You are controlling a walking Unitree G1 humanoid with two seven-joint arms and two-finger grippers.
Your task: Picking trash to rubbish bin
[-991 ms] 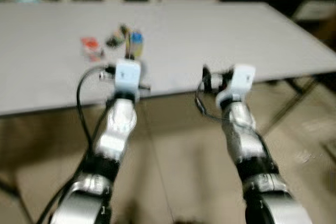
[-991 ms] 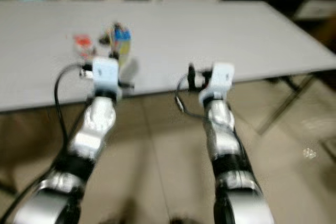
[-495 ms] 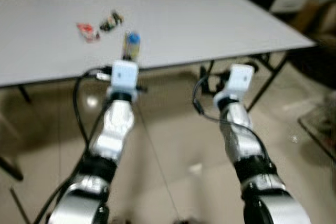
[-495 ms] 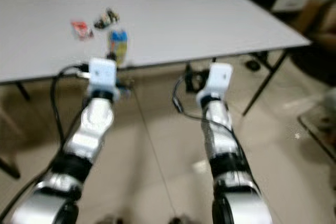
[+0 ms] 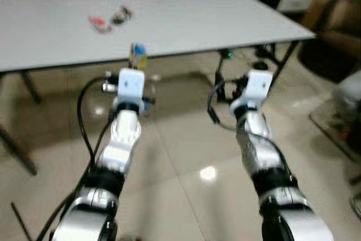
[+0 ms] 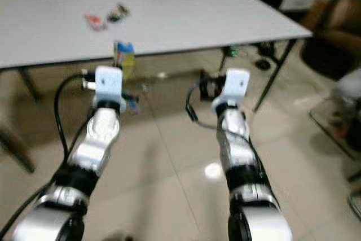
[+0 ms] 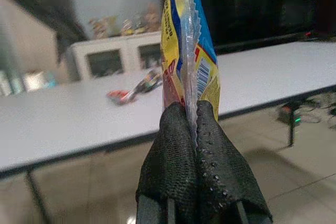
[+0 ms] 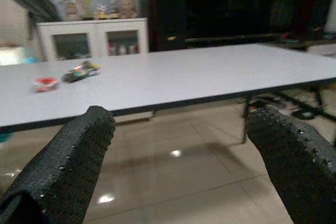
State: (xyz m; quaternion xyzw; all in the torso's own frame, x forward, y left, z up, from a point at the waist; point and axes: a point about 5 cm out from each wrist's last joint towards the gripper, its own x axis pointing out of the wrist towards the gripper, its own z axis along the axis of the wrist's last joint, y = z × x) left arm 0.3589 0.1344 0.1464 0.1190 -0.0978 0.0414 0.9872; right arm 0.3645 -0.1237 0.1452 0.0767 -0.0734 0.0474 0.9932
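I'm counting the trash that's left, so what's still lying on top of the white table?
On the white table lie a red wrapper and a dark wrapper, side by side near its far left. The left gripper holds a yellow-blue packet that hides a strip of tabletop in the left wrist view.

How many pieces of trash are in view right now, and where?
3: a yellow-blue wrapper pinched in the left gripper, and a red wrapper beside a dark wrapper on the table. Blur may hide others.
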